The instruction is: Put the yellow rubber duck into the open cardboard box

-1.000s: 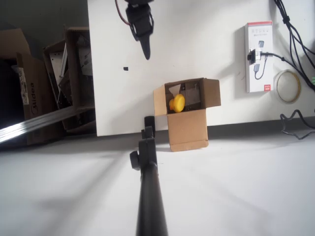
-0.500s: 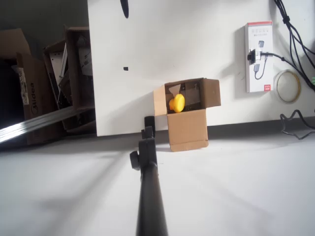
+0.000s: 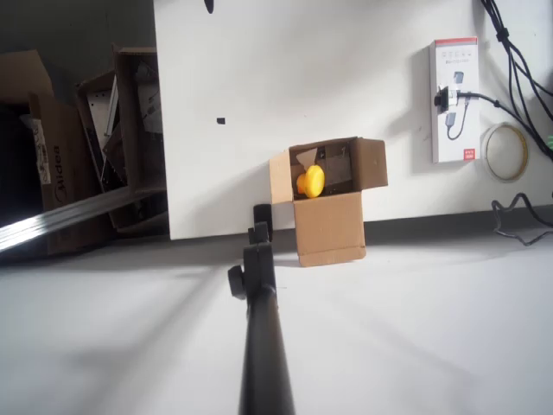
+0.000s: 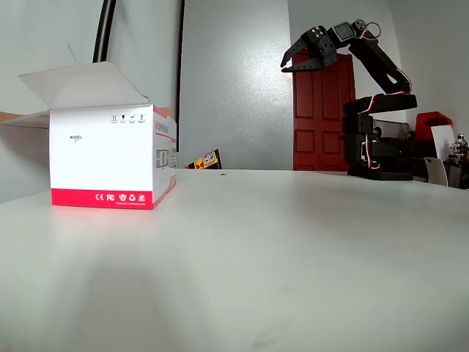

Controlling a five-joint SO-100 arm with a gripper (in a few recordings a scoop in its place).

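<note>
The yellow rubber duck (image 3: 311,181) lies inside the open cardboard box (image 3: 328,226), against its left wall beside a pale triangular scrap. The box stands at the near edge of the white table (image 3: 346,78) in the overhead view, flaps spread. In the fixed view my gripper (image 4: 283,64) is raised high above the table at the far right, pointing left, jaws shut and nothing between them. A dark sliver of the gripper's tip (image 3: 208,7) pokes in at the top edge of the overhead view, far from the box.
A white and red carton (image 3: 454,100) (image 4: 110,158) lies on the table with a cable plugged near it and a tape roll (image 3: 505,151) beside it. Brown cartons (image 3: 104,138) stand off the table's left side. A black pole (image 3: 259,328) crosses the overhead foreground.
The gripper has drawn back from above the table toward the top edge of the overhead view, leaving just its tip in sight. Duck and box have not moved.
</note>
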